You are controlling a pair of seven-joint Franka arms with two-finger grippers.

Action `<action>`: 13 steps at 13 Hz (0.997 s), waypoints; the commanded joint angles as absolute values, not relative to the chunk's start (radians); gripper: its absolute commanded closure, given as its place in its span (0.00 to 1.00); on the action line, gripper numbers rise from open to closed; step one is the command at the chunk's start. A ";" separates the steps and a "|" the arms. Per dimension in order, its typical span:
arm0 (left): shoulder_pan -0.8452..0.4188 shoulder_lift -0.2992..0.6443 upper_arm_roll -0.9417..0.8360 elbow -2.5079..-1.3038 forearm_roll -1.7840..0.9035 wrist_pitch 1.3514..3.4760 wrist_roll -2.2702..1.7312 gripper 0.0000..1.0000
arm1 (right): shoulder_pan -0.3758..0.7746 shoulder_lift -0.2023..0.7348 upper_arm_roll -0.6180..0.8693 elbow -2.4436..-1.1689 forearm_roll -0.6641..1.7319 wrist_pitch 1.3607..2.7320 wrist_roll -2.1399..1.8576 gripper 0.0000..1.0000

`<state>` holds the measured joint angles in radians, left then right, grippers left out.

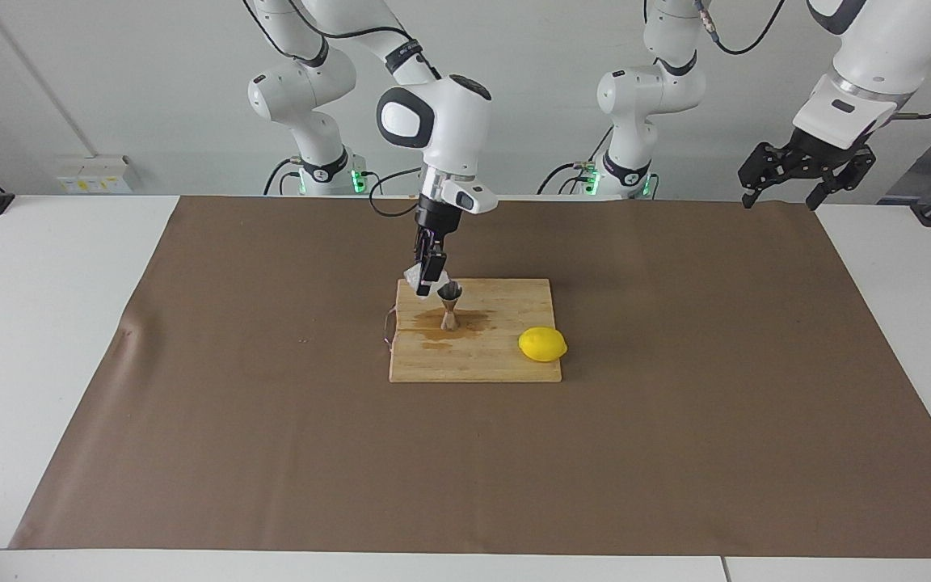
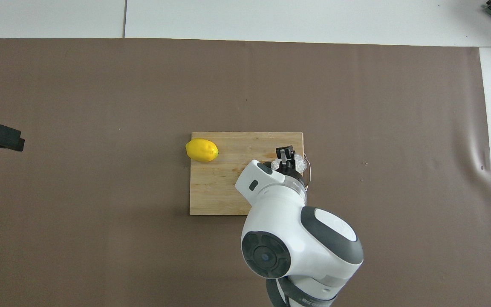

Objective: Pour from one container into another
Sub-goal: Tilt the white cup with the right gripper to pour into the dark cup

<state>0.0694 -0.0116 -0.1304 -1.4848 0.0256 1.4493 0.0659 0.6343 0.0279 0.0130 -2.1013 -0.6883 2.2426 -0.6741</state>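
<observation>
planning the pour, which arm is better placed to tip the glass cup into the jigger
Right. Its claw is shut on the glass cup, raised just above the jigger on the cutting board. The left claw waits open over the table's edge.

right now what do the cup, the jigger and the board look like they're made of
Cup: looks like clear-whitish glass, ribbed glinting wall; could be plastic.
Jigger: shiny metal, likely steel, mirror-like cones.
Board: pale wood, maybe bamboo, visible strip grain, with a darker wet-looking stain.
</observation>
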 commanded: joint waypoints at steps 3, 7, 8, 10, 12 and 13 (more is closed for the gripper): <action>0.078 -0.020 -0.133 -1.486 0.026 1.454 0.074 0.00 | 0.649 -0.006 0.023 -2.154 -0.750 2.263 -0.632 0.97; 0.077 -0.018 -0.132 -1.486 0.026 1.456 0.074 0.00 | 0.649 -0.008 0.023 -2.155 -0.799 2.263 -0.615 0.97; 0.077 -0.018 -0.132 -1.486 0.026 1.456 0.074 0.00 | 0.649 -0.008 0.025 -2.154 -0.801 2.263 -0.614 0.97; 0.072 -0.018 -0.130 -1.486 0.028 1.460 0.072 0.00 | 0.650 -0.009 0.023 -2.154 -0.805 2.260 -0.614 0.97; 0.075 -0.018 -0.132 -1.486 0.026 1.460 0.071 0.00 | 0.650 -0.006 0.025 -2.152 -0.805 2.258 -0.614 0.97; 0.075 -0.018 -0.132 -1.486 0.025 1.460 0.071 0.00 | 0.650 -0.005 0.026 -2.149 -0.805 2.258 -0.614 0.97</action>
